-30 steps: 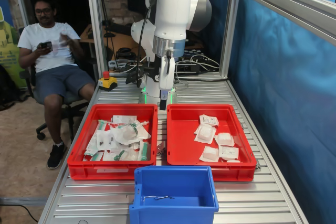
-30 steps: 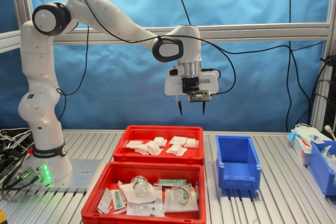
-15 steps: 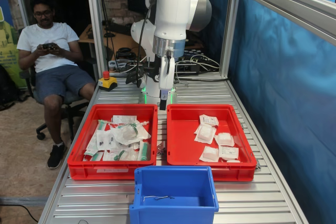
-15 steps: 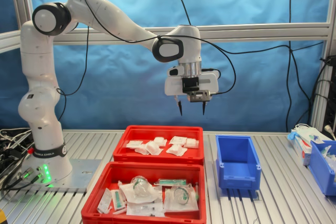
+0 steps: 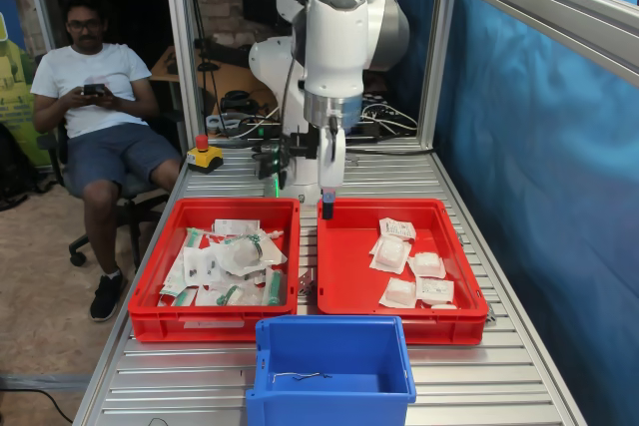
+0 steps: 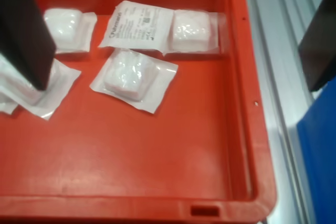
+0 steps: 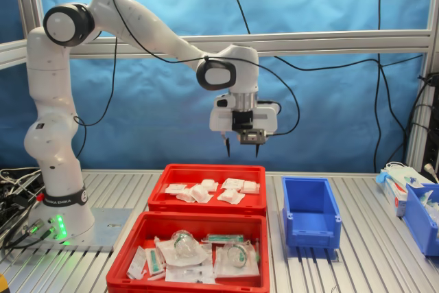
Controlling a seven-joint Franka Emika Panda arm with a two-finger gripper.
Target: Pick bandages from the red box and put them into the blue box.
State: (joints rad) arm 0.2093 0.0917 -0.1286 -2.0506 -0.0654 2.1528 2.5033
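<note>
The red box point(image 5: 401, 326) holds several bandages point(image 5: 391, 253), flat white square sachets. It is the far tray in the second exterior view point(image 7: 206, 203), with the bandages point(image 7: 232, 196) in a row. My gripper point(image 5: 327, 205) hangs open and empty above the red box's edge nearest the blue box, also seen in the second exterior view point(image 7: 242, 149). In the wrist view the dark fingers point(image 6: 23, 30) frame the bandages point(image 6: 131, 74) on the red box floor point(image 6: 157, 150). The blue box point(image 5: 331, 366) stands in front of both trays, and shows in the second exterior view point(image 7: 310, 212).
A twin red tray point(image 5: 212, 324) of green-and-white packets sits beside the red box. A thin wire point(image 5: 300, 376) lies in the blue box. A seated person point(image 5: 92, 77) and a red stop button point(image 5: 203, 154) are beyond the table. More blue bins point(image 7: 420, 214) stand at the second exterior view's right.
The arm has swung sideways over the red box with the bandages and dropped slightly. The gripper stays open and empty. Nothing in the boxes has moved.
</note>
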